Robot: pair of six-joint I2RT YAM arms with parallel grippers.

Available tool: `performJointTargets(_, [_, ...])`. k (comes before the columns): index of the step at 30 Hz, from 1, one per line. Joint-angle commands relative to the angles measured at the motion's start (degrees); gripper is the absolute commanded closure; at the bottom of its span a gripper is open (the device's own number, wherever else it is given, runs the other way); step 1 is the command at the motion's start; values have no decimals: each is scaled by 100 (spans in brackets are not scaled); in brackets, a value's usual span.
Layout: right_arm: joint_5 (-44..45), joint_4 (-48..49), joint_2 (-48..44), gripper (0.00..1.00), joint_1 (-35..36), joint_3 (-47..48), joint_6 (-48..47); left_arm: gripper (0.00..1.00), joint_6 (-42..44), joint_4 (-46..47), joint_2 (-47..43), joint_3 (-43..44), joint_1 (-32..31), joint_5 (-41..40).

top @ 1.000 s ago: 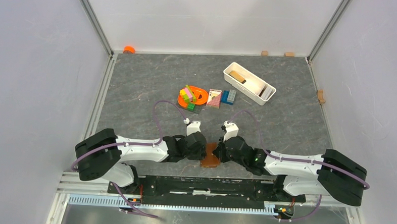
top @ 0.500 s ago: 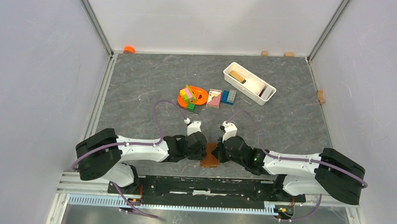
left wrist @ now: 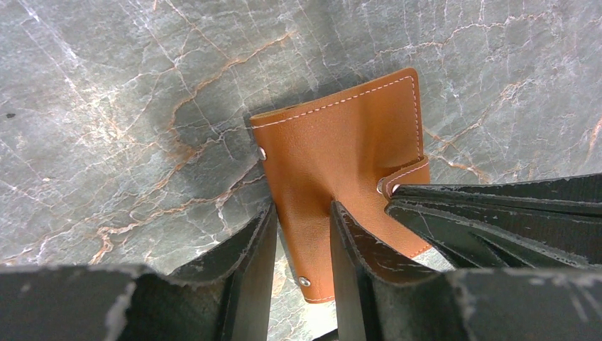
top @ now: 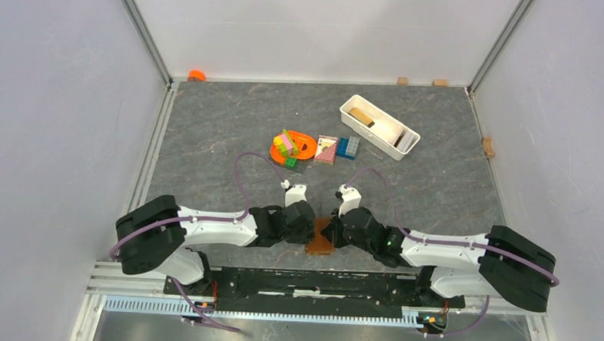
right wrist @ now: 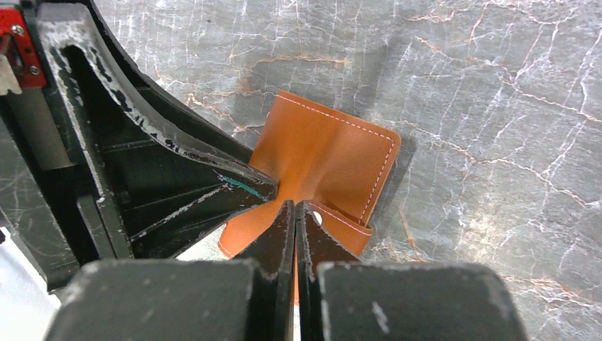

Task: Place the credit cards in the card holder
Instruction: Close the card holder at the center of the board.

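Note:
The card holder [top: 320, 247], a brown leather wallet with a snap, sits at the table's near edge between both arms. My left gripper [top: 310, 231] is shut on its left part. In the left wrist view the leather [left wrist: 341, 149] bulges up between my fingers [left wrist: 302, 209]. My right gripper [top: 331, 235] is shut on the snap flap. The right wrist view shows thin leather [right wrist: 319, 156] pinched at the fingertips [right wrist: 294, 204]. A tan flat piece [top: 360, 117], seemingly one of the credit cards, lies in the white tray. I cannot make out other cards.
The white tray [top: 396, 148] stands at the back right. An orange ring with coloured bricks [top: 292, 147], a pink-and-white block [top: 326, 149] and blue bricks [top: 348, 147] sit mid-table. Frame posts and walls close in both sides.
The right arm has edged slightly to the left. Both grips on the wallet look unchanged.

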Motion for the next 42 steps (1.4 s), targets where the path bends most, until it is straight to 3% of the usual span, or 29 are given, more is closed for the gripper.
performJointTargets(1, [-179, 433, 48, 100, -16, -179, 114, 60, 235, -728, 370, -213, -85, 114])
performJointTargets(17, [-3, 791, 135, 100, -18, -471, 241, 60, 222, -772, 372, -197, -82, 112])
performJointTargets(26, [120, 13, -115, 100, -7, 84, -289, 60, 209, -824, 338, -194, -91, 79])
performJointTargets(37, [602, -1786, -327, 60, 78, 775, -694, 56, 166, -725, -57, -258, -94, 87])
performJointTargets(42, [774, -2271, -89, 56, 266, 1169, -652, 53, 156, -597, -152, -284, -93, 216])
